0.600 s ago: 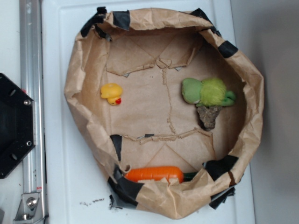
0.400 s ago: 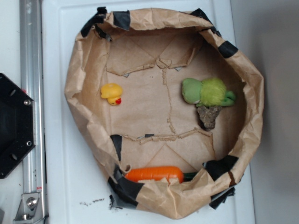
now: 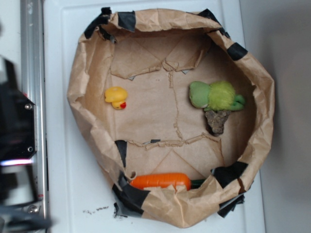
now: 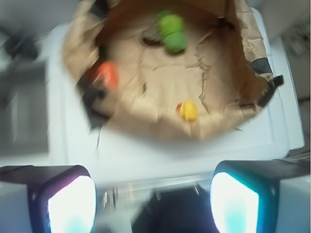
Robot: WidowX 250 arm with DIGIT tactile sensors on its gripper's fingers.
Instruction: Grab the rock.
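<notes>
Your gripper (image 4: 153, 204) hangs wide apart outside the paper bag (image 3: 77, 92). Aim for the rock (image 3: 217, 120), apparently touching the green plush toy (image 3: 216, 95); descend from its free lower side.

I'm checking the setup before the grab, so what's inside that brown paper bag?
Inside the paper bag: the rock touching a green plush toy, a yellow duck, and an orange carrot toy whose lower edge the folded rim hides.
</notes>
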